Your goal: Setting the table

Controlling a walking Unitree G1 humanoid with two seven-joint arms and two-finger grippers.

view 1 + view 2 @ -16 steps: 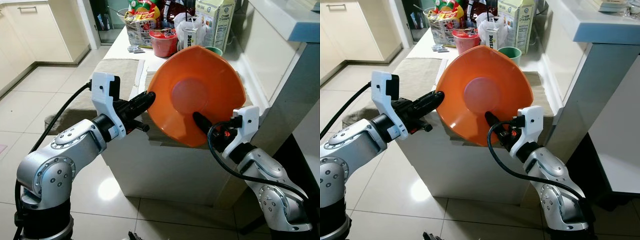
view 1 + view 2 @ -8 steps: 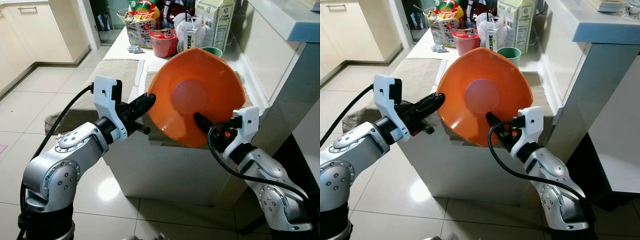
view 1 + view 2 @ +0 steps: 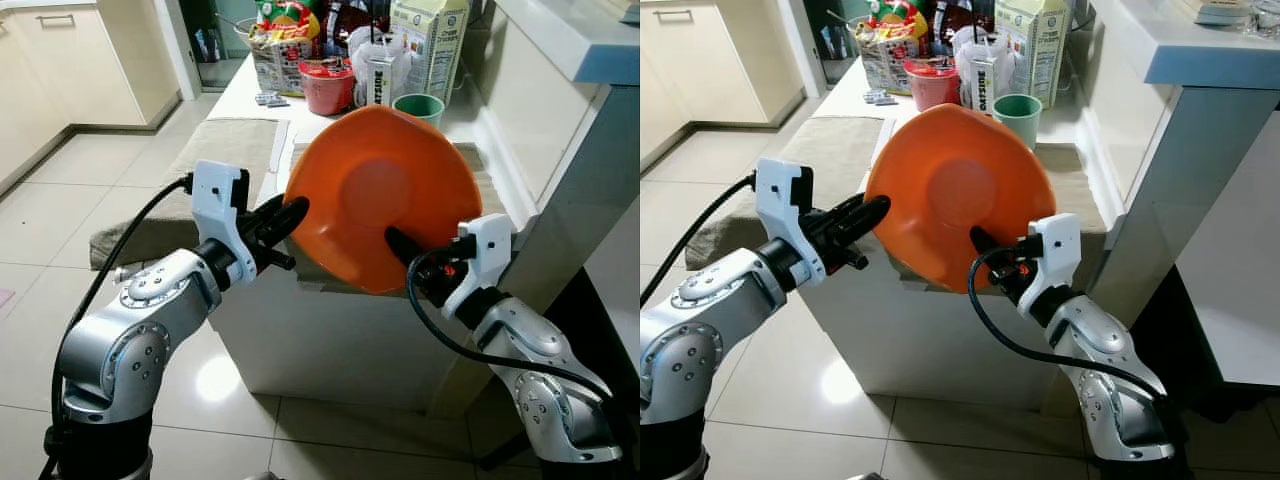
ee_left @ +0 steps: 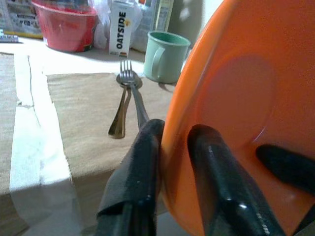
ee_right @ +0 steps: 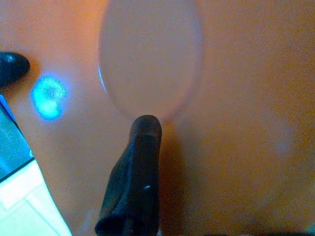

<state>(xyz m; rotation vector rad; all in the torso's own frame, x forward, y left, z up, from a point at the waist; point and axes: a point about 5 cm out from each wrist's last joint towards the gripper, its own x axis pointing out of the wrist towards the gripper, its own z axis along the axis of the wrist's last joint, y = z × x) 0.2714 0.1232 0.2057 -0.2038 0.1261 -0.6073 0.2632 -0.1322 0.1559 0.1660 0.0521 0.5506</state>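
White floor tiles (image 3: 60,250) lie open to the robot's left of a narrow white counter (image 3: 330,330), whose near edge is just ahead of both arms; a grey wall panel (image 3: 590,190) bounds the counter on the right. Left gripper (image 3: 285,215) pinches the left rim of an orange bowl (image 3: 375,190), one black finger on the inner face and one on the outer face, as the left wrist view shows (image 4: 170,142). Right gripper (image 3: 400,243) grasps the bowl's lower right rim, with one finger lying across the inner face (image 5: 140,162); its second finger is hidden behind the bowl. The bowl is held above the counter's near edge, tilted steeply so that its open side faces the robot and its rim stands close to upright. Behind the bowl a beige placemat (image 4: 88,113) covers the counter, with a fork (image 4: 133,93) and a spoon (image 4: 120,110) lying together on it, handles pointing toward the robot. Further back stand a green mug (image 3: 1018,115), a red container (image 3: 327,87), a carton labelled Oatside (image 4: 122,28) and a taller carton (image 3: 430,45).
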